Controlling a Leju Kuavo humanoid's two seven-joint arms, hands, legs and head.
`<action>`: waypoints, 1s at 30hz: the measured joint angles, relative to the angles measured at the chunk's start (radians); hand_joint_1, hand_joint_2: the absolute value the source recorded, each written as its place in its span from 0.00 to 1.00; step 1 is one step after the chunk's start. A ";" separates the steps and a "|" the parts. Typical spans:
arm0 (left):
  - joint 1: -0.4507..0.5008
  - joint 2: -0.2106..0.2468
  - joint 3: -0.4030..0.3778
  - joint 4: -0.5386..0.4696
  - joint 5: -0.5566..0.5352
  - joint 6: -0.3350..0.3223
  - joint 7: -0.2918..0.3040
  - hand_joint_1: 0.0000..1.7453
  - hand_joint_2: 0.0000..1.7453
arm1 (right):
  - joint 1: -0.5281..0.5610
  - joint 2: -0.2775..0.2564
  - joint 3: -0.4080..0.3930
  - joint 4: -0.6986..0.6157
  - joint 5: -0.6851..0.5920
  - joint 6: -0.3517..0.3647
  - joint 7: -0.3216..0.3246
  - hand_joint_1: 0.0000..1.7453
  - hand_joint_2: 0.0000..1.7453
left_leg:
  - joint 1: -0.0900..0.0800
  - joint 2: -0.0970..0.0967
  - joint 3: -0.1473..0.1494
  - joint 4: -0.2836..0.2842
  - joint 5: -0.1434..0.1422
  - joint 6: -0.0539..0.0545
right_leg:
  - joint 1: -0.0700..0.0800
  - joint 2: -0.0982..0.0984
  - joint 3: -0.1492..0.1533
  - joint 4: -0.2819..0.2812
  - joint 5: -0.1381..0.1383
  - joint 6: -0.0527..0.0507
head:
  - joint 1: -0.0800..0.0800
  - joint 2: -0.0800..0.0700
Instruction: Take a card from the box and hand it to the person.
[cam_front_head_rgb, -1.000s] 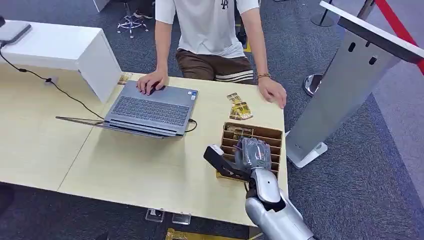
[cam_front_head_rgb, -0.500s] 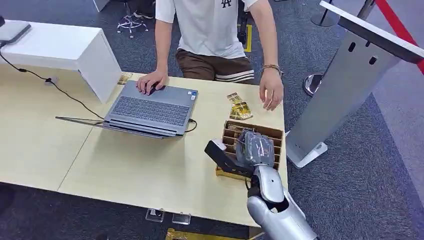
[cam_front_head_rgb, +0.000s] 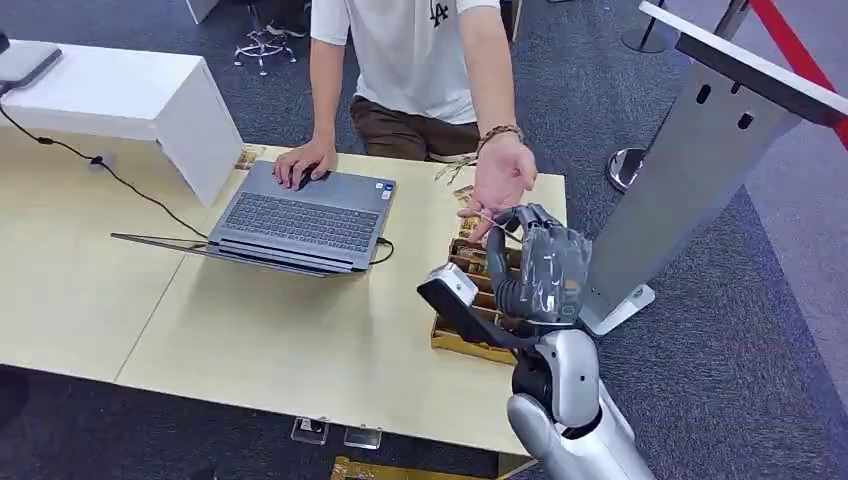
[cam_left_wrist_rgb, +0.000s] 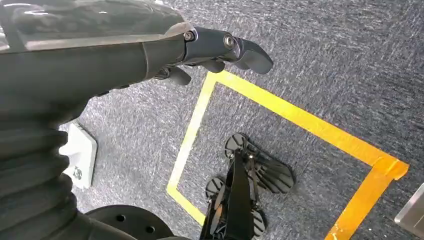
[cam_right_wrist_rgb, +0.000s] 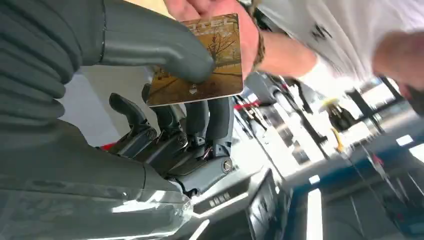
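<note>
Raised off the box (cam_front_head_rgb: 470, 335), right hand (cam_front_head_rgb: 540, 270) pinches card (cam_right_wrist_rgb: 200, 60) against person's palm (cam_front_head_rgb: 500, 180).

Glossy card (cam_right_wrist_rgb: 202, 65); matt wooden table (cam_front_head_rgb: 300, 340); cardboard box (cam_front_head_rgb: 470, 335).

We see the card (cam_right_wrist_rgb: 200, 65), gold-brown with a tree print, pinched by the right hand (cam_front_head_rgb: 535, 270) over the person's open palm (cam_front_head_rgb: 500, 180). Brown slotted box (cam_front_head_rgb: 470, 340) sits at the table's 5 o'clock corner, cards standing in its slots.

I log: dark grey carpet floor (cam_front_head_rgb: 760, 300), pale wooden table (cam_front_head_rgb: 250, 330), white raised shelf (cam_front_head_rgb: 120, 95), grey kiosk stand (cam_front_head_rgb: 690, 170), yellow floor tape (cam_left_wrist_rgb: 280, 107).
</note>
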 joint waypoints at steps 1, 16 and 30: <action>0.000 0.000 0.000 0.000 0.000 0.000 0.000 0.00 1.00 | 0.003 -0.001 0.000 -0.003 0.003 -0.020 -0.008 0.89 1.00 | 0.000 0.000 0.000 0.000 0.000 0.000 | 0.000 0.000 0.000 0.000 0.000 0.000 | 0.000 0.000; -0.001 0.000 -0.001 0.000 -0.025 0.054 0.053 0.00 0.00 | 0.009 -0.008 0.001 -0.007 -0.019 -0.048 -0.017 0.00 1.00 | 0.000 0.000 0.000 0.000 0.000 0.000 | 0.000 0.000 0.000 0.000 0.000 0.000 | 0.000 0.000; -0.001 0.002 0.000 0.000 0.016 0.071 0.062 0.00 0.00 | 0.036 -0.021 -0.037 0.020 -1.081 0.277 -0.232 0.00 1.00 | 0.000 0.000 0.000 0.000 0.000 0.000 | 0.000 0.000 0.000 0.000 0.000 0.000 | 0.000 0.000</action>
